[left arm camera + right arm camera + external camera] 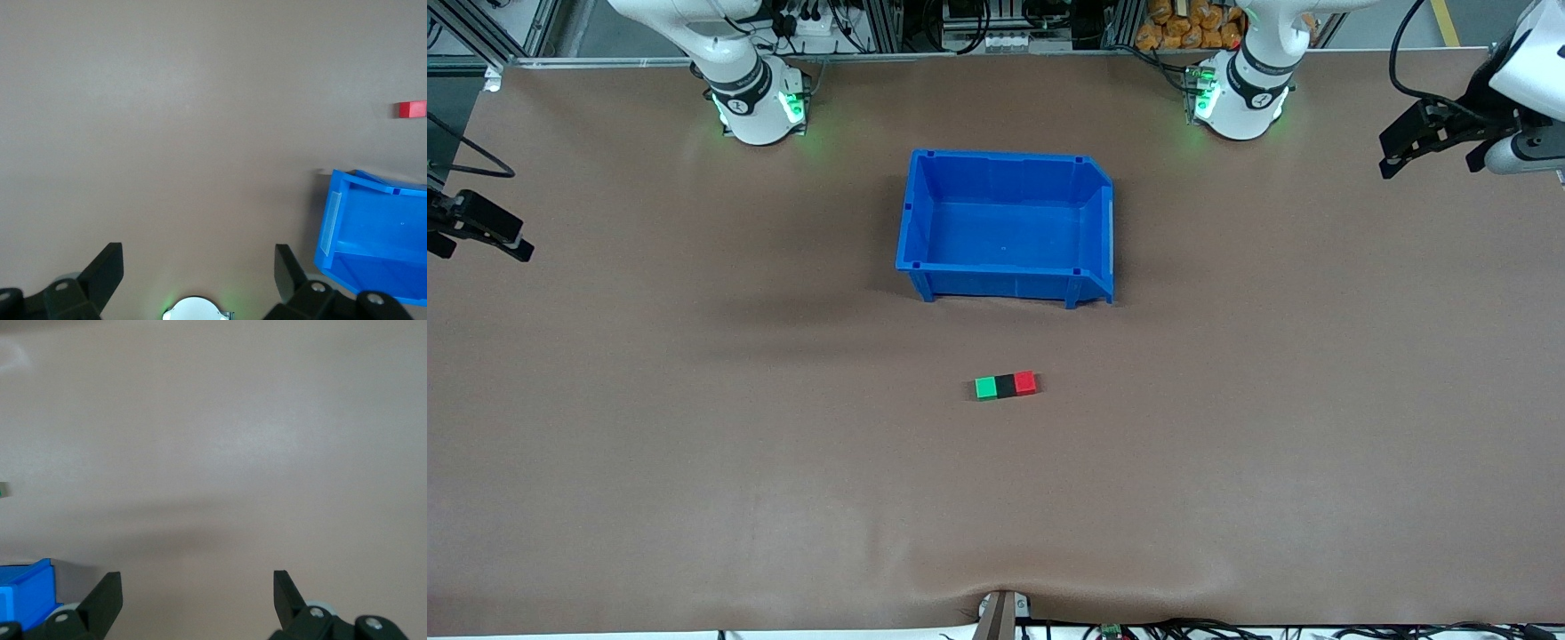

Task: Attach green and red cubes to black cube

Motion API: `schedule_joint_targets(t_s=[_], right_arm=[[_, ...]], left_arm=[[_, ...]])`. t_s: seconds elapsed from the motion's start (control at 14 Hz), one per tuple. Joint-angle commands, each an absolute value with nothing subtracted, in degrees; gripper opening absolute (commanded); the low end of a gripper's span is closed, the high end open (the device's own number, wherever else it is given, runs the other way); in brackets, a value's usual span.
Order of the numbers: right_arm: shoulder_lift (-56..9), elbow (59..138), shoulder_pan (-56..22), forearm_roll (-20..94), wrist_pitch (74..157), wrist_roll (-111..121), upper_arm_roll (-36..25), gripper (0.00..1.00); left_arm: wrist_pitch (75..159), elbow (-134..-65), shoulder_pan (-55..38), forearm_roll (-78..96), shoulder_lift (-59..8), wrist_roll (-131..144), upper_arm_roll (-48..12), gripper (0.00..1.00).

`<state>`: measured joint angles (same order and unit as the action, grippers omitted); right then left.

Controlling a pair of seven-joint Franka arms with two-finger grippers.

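With the three cubes already in a row, little is left to spoil but the joint itself.

On the desk (694, 444), nearer the camera than the blue bin (1007, 160), the green cube (985, 388) and red cube (1025, 382) touch the black cube (1006, 385) between them, green toward the right arm's end. The left hand (199, 267) waits over the left arm's end of the desk, fingers spread, holding nothing; the right hand (197, 587) waits likewise over the right arm's end. I judge the risk small: a returning hand could nudge the row and part a weak joint.
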<state>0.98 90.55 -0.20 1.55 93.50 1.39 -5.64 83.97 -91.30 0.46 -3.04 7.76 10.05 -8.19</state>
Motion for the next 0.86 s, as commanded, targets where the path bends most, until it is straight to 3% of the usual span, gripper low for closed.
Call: schedule_joint_targets(t_s=[0.0, 0.79], right_arm=[[0.1, 88.9, 0.9, 1.0, 92.5, 1.5, -4.9, 1.0], [-0.4, 88.9, 0.9, 0.9, 92.5, 1.5, -5.2, 1.0]], left_arm=[[82.6, -89.6, 0.7, -3.1, 7.2, 10.5, -8.7, 1.0], [81.8, -89.5, 0.3, -2.9, 7.1, 10.6, -8.8, 1.0]])
